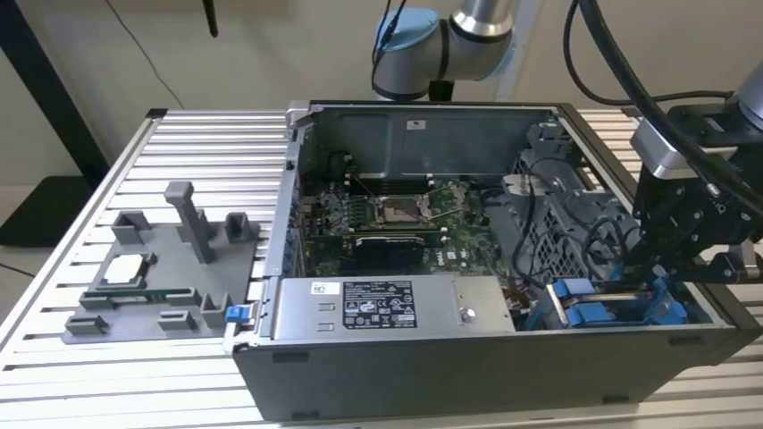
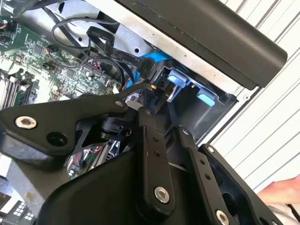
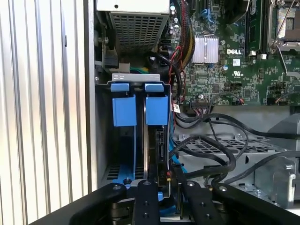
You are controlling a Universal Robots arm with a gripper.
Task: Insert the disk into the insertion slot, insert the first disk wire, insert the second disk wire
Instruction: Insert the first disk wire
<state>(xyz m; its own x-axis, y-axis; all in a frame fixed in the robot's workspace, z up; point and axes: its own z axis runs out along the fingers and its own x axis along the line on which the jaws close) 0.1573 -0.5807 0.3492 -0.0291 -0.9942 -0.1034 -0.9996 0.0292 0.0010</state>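
The disk (image 3: 158, 143) stands on edge in the insertion slot (image 3: 132, 82), a grey metal bay with two blue tabs (image 3: 140, 110) at its mouth. In the exterior view the slot (image 1: 587, 313) is at the case's front right corner, and my gripper (image 1: 658, 281) reaches down into it. In both wrist views the fingers (image 3: 144, 199) straddle the disk's connector edge. My gripper (image 3: 165, 185) is shut on the black plug of a blue disk wire (image 3: 174, 161), which sits at the disk's edge. The same plug (image 2: 156, 89) shows just past the fingertips of the gripper (image 2: 161, 119).
The open case (image 1: 477, 366) lies on a slatted table. A grey power-supply box (image 1: 388, 308) sits beside the bay, with the motherboard (image 1: 381, 223) behind it. Loose black cables (image 3: 211, 154) cross near the bay. A grey fixture (image 1: 155, 286) with parts stands at the exterior view's left.
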